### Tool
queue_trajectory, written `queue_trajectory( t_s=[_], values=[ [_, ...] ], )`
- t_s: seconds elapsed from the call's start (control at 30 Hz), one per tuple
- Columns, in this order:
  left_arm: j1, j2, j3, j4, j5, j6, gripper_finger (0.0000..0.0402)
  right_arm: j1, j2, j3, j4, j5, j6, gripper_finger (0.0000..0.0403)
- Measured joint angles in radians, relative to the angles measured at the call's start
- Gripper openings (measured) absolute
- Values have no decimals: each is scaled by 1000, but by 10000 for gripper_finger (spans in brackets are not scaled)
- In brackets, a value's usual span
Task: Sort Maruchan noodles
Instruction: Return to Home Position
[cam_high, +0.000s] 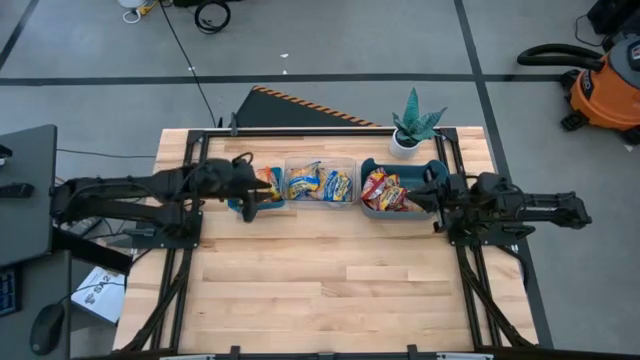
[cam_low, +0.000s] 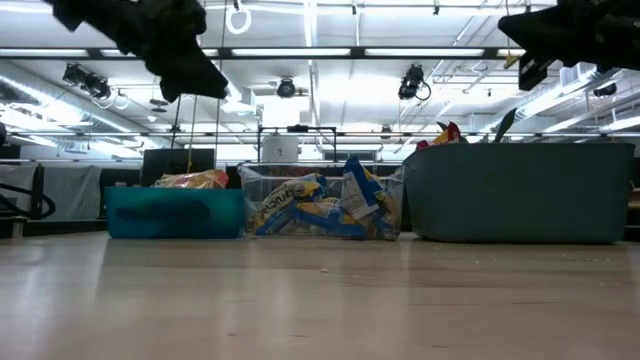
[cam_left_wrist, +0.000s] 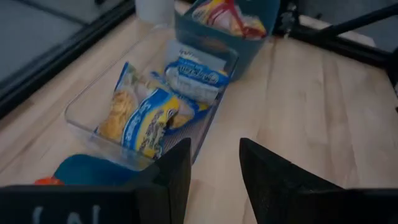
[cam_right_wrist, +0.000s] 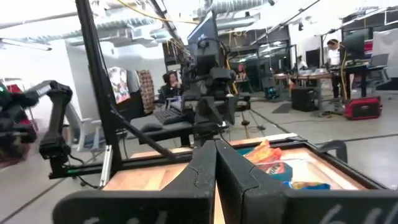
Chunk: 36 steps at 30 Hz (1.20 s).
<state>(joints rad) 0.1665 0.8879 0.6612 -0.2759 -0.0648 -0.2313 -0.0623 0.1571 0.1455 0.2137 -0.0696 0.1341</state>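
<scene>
Left gripper (cam_left_wrist: 214, 152) gapes empty, right gripper (cam_right_wrist: 216, 149) sits pinched shut — crinkly plastic noodle packets (cam_high: 320, 184) look all binned, so homing remains.

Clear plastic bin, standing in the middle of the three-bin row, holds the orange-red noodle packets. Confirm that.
Wrong on the colour. The clear plastic bin, in the middle of the three-bin row, holds blue-and-yellow crinkly noodle packets, as the high view shows.

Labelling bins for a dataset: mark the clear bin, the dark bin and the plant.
clear bin (cam_high: 320, 159), high view, far rim.
dark bin (cam_low: 520, 195), low view, front wall.
plant (cam_high: 415, 118), high view, leaves.
</scene>
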Motion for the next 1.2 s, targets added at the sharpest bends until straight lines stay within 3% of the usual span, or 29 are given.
queue_trajectory(
  t_s=[0.17,0.4,0.53,0.77,0.9,1.07,1.2],
  values=[
    [-44,-60,-117,113,-22,91,141,0,-22,-18,-24,21,57,12],
    [-95,-151,-317,462,-95,169,141,0,-99,-27,-175,265,138,12],
    [-121,-212,-426,564,-161,192,141,0,-158,-26,-224,321,159,13],
    [-126,-340,-553,590,-168,191,141,0,-155,-39,-241,276,120,13],
    [-126,-454,-646,633,-141,162,141,0,-154,-63,-240,331,63,13],
    [-142,-591,-652,530,-69,140,141,0,-153,-77,-240,335,50,12],
    [-159,-627,-653,560,-62,179,141,0,-153,-77,-237,333,50,13]
  ],
)
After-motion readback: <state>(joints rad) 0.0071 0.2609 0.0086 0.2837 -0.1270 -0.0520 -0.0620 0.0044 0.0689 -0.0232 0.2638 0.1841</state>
